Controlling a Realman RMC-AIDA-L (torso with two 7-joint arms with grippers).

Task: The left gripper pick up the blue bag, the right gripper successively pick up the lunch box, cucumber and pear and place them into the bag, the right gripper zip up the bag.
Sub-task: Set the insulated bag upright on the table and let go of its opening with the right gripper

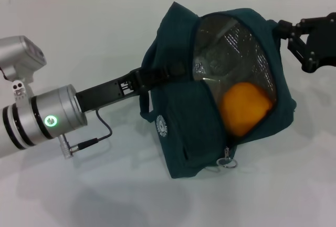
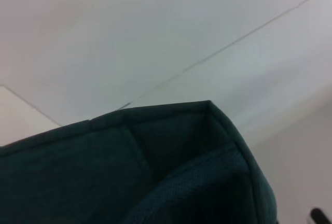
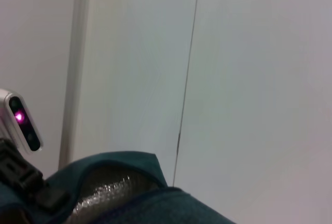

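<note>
Wide gap through the unzipped mouth of the dark teal fabric bag (image 1: 184,132) — partly blocked low down by the plump orange-yellow pear (image 1: 244,106). Bare white table (image 1: 105,32) all round — black left claw (image 1: 152,78) barring the left side.

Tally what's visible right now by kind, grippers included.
Bags: 1, blue bag, unzipped
Fruit: 1, pear inside the bag
Zip pulls: 1, ring
Grippers: 2, left gripper on the bag's edge, right gripper at its far corner
Total: 5
No lunch box or cucumber can be made out.
</note>
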